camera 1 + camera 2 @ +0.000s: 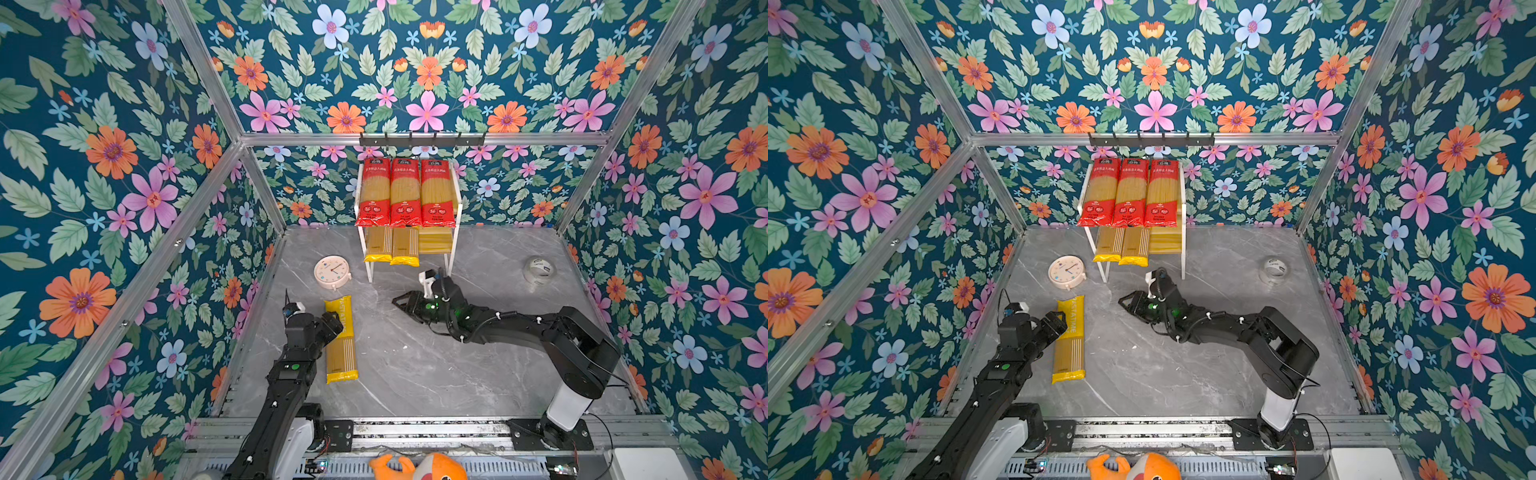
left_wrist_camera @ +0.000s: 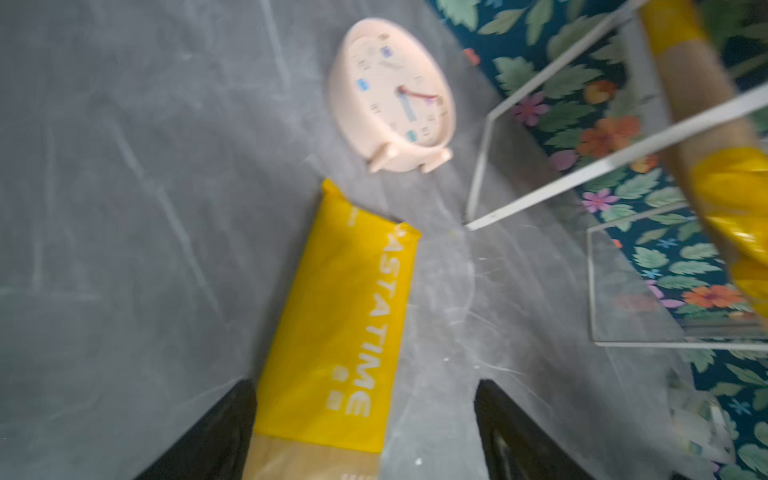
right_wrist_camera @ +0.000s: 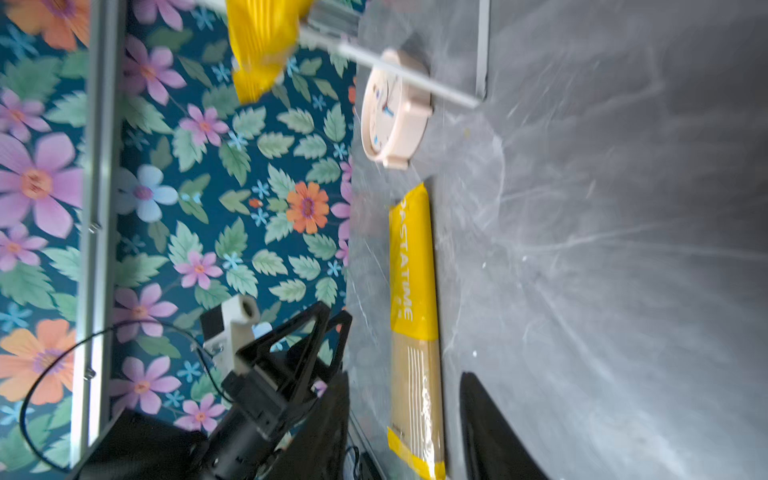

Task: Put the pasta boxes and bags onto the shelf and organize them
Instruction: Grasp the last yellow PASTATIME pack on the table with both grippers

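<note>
Locate the long flat yellow spaghetti packet marked "PASTATIME" (image 1: 343, 357). It lies flat on the grey marbled table (image 1: 415, 374), in front and to the left of the two-tier shelf of yellow slats and white frame (image 1: 435, 241), not touching it.

The left tool (image 2: 363, 386) is released. Its fingers are spread to either side of the packet's printed end, and a gap shows on one side.

The right tool (image 1: 401, 308) is likewise released and holds nothing.

Three red-ended spaghetti packets (image 1: 405, 193) fill the top tier side by side. Two yellow packets (image 1: 392, 249) lie on the left of the lower tier. A round cream clock (image 1: 332, 272) lies near the shelf's left leg.
</note>
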